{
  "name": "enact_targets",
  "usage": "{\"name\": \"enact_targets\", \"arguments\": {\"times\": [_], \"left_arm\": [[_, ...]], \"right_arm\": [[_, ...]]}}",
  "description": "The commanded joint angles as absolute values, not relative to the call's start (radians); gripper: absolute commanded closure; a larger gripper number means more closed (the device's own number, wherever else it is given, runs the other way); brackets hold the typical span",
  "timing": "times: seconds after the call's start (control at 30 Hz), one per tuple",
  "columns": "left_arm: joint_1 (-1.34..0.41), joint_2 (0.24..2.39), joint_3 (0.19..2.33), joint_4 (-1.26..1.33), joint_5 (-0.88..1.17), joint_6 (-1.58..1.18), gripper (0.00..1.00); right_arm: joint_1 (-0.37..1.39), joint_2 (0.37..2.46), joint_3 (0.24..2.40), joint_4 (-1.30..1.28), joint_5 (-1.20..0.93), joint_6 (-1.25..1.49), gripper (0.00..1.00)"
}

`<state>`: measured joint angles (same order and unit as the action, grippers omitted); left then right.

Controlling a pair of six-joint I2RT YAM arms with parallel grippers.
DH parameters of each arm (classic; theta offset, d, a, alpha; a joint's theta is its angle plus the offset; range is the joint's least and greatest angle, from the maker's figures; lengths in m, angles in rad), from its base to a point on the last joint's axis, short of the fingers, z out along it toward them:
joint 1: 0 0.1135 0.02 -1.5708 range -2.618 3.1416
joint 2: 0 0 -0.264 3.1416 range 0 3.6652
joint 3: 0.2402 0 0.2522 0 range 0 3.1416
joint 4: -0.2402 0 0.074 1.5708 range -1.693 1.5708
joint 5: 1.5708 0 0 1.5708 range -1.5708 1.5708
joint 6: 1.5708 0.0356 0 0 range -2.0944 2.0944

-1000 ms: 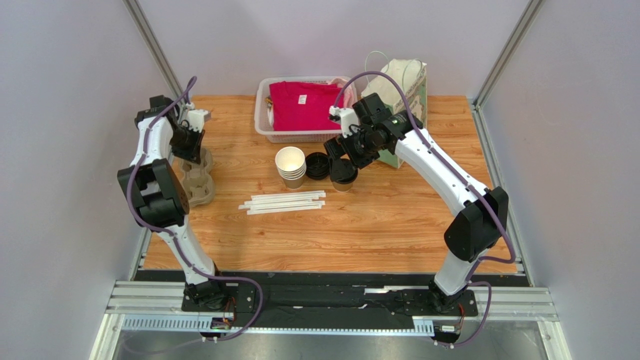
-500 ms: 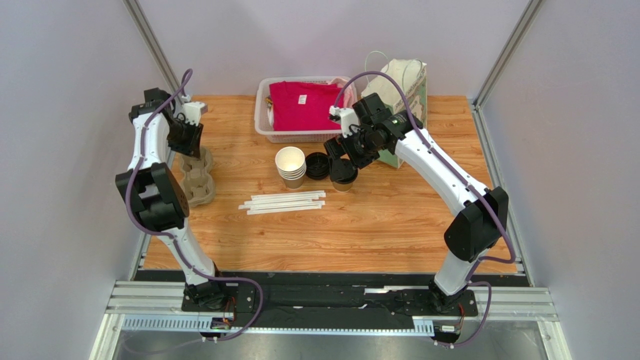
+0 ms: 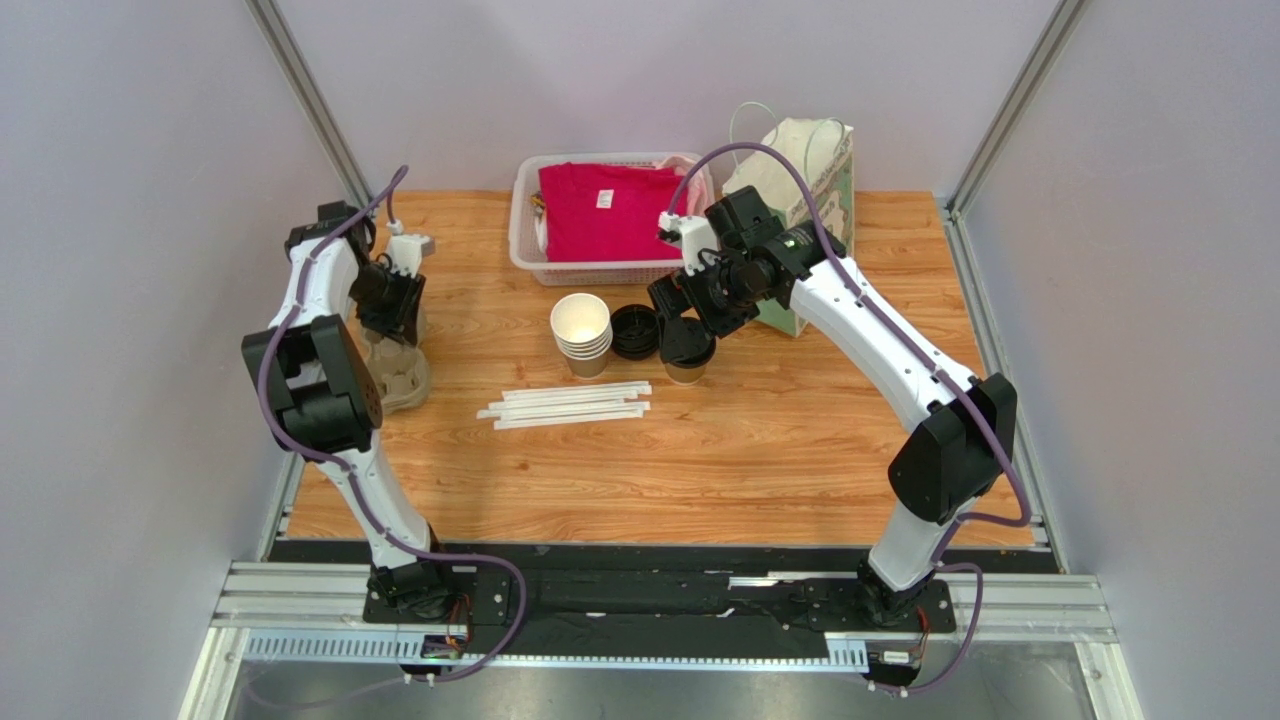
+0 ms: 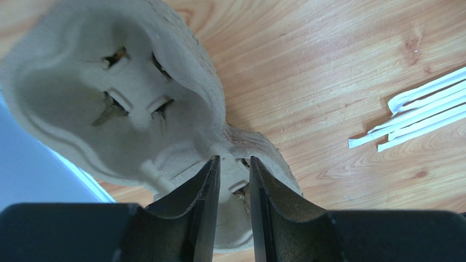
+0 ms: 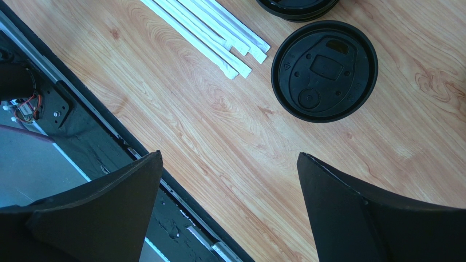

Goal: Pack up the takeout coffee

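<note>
Two grippers are open: the left gripper [image 4: 233, 164] only a little, holding nothing, over the cup tray [image 4: 109, 93] at the left; the right gripper [image 5: 228, 157] wide, close above the takeout coffee [image 5: 324, 71] in the middle of the table [image 3: 721, 450]. It should, I think, drop straight, squeeze its sides softly, and keep it upright.

1. My left gripper [image 4: 234, 161] hangs over the tan moulded-pulp cup carrier [image 4: 109, 98].
2. White paper-wrapped straws [image 3: 568, 404] lie to its right.
3. The tan paper coffee cup with a black plastic lid [image 5: 324, 71] stands below my right gripper [image 5: 229, 155].
4. Left of that gripper sit the pile of spare black plastic lids [image 3: 634, 330], then the stack of nested paper cups [image 3: 580, 330].
5. Behind it stands the white plastic basket [image 3: 519, 248].
</note>
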<state>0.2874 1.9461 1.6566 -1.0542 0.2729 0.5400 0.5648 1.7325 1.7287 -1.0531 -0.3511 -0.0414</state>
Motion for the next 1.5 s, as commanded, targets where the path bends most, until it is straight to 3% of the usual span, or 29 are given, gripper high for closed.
{"name": "enact_targets", "arguments": {"times": [0.0, 0.13, 0.87, 1.27, 1.47], "left_arm": [[0.282, 1.937, 1.628, -1.025, 0.259, 0.508, 0.65], [0.282, 1.951, 1.628, -1.008, 0.256, 0.480, 0.59], [0.282, 2.005, 1.644, -0.973, 0.213, 0.338, 0.64], [0.287, 1.985, 1.654, -0.933, 0.242, 0.212, 0.64], [0.287, 1.968, 1.657, -0.930, 0.232, 0.209, 0.58]], "right_arm": [[0.564, 1.732, 1.761, -1.031, -0.367, -0.032, 0.00], [0.565, 1.727, 1.755, -1.031, -0.367, -0.034, 0.00], [0.565, 1.726, 1.758, -1.029, -0.367, -0.032, 0.00], [0.565, 1.718, 1.750, -1.029, -0.368, -0.026, 0.00], [0.565, 1.710, 1.740, -1.025, -0.368, -0.025, 0.00]]}}
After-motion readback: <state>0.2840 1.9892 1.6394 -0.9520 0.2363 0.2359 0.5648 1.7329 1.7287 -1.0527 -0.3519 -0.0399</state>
